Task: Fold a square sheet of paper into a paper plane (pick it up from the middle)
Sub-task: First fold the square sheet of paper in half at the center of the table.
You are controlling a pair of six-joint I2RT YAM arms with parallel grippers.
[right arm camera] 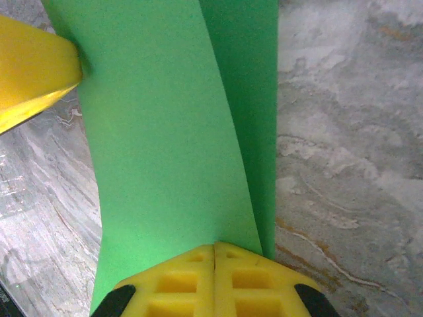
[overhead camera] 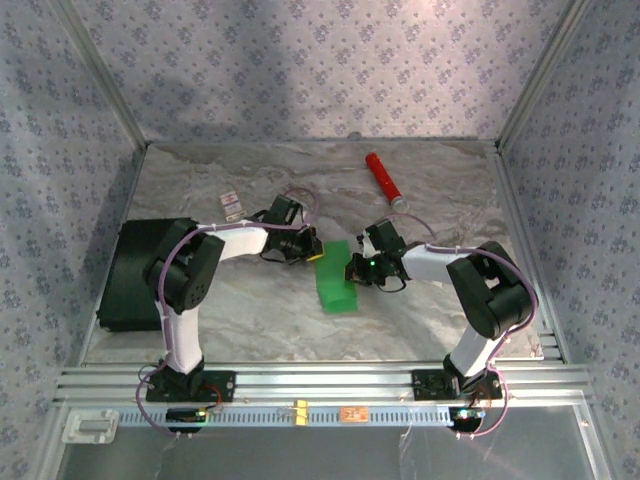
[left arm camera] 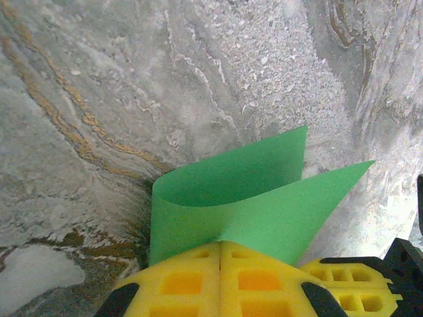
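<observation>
Between the two arms, about mid-table (overhead camera: 260, 315), pinched from both sides: the square sheet of paper (overhead camera: 336, 281), already doubled over into a long green strip. Clamped from the left by the left jaws, yellow pads (left arm camera: 178, 285) pressed flat together with green fanning out of the seam. Clamped from the right by the right jaws as well, pads (right arm camera: 182, 285) shut tight on the strip's edge.

Far from flat. Curls into a loose open loop in the left wrist view, with one pointed corner jutting to the side and no sharp crease at the bend. Hard to tell whether the lower end rests on the table or hangs just above it.

Plenty to go wrong from here. Could tear if drawn apart or twisted, with two firm grips so near each other on one thin sheet. Could slide out of one grip if the pull falls mostly on the other, leaving the strip dangling. Could take a crooked crease if pressed down while the loop sits skewed, and so give a lopsided plane. Little room between the two sets of pads, so some risk of bumping on any closer approach. No trouble expected from the red cylinder (overhead camera: 383, 177) or the black flat box (overhead camera: 140, 275), both well apart.
</observation>
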